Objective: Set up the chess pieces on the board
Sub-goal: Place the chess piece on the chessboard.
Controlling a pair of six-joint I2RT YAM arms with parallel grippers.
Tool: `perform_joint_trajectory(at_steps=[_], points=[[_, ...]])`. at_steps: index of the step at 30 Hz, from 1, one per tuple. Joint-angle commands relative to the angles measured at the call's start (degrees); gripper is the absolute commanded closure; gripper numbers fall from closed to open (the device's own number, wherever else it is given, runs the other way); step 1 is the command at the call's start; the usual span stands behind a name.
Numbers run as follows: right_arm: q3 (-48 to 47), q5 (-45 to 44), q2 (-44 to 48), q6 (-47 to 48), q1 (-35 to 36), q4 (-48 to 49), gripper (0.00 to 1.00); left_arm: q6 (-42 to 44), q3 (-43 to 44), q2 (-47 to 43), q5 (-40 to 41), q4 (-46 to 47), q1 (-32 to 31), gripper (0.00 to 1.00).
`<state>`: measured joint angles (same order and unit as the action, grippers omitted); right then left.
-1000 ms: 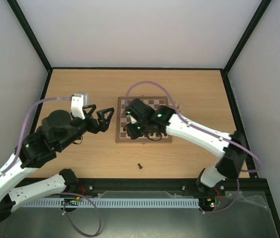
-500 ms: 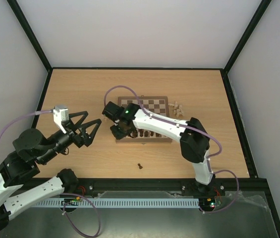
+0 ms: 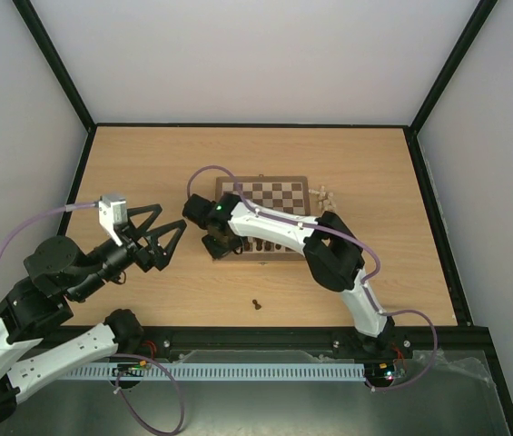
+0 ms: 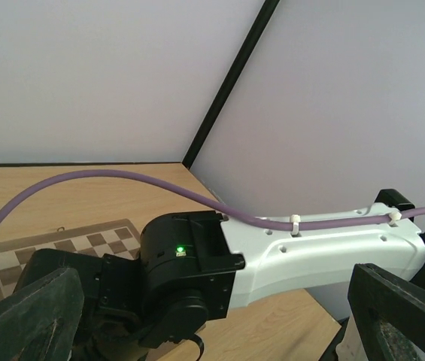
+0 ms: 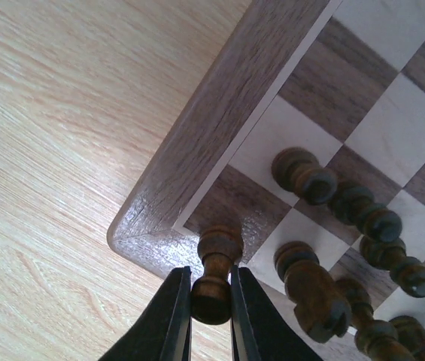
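Stray piece, nearest the arm bases: a lone dark brown wooden chessman (image 3: 256,304) lies on the light wood tabletop (image 3: 147,154), well apart from the board and from both grippers.
Left gripper: the left gripper (image 3: 172,216) hangs over bare tabletop to the left of the board, its fingers spread wide with nothing between them.
Right gripper: the right gripper (image 5: 210,304) is clamped on one end of a small dark brown turned-wood chessman (image 5: 216,259), with its black fingers (image 5: 174,323) pressing it from both sides.
Held piece, long axis: it runs in line with the fingers, and the free end points away from the wrist, down at the board.
Held piece, place: it is over the dark corner square at the near-left corner of the square wooden chessboard (image 5: 220,105), just inside the brown frame. Whether its base touches the square I cannot tell.
Neighbours: other dark brown chessmen (image 5: 302,177) stand on the squares just beside that corner, the closest one just to the right of the held piece.
Nearer arm: the right arm is at the corner itself. The left gripper is near that corner but off the board.
Coming move, as I judge it: lower the piece straight along its axis onto the corner square, then release. The fingers part sideways, so the right one opens toward the closest neighbour and could knock it.
Farthest: a few pale beige chessmen (image 3: 326,195) are grouped on the tabletop just off the board's right edge.
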<state>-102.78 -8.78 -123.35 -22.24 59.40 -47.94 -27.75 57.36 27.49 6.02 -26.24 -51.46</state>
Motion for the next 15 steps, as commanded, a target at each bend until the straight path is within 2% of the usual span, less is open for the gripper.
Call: perform_joint_trajectory(at_steps=[1, 15], points=[[-1.9, -0.1, -1.3, 0.7, -1.0, -2.8, 0.92, 1.2, -0.1, -0.6, 0.5, -0.6, -0.2, 0.01], [-1.9, 1.2, -1.7, 1.0, -1.7, -2.3, 0.89, 1.6, -0.1, 0.5, 0.1, -0.5, -0.1, 0.01]])
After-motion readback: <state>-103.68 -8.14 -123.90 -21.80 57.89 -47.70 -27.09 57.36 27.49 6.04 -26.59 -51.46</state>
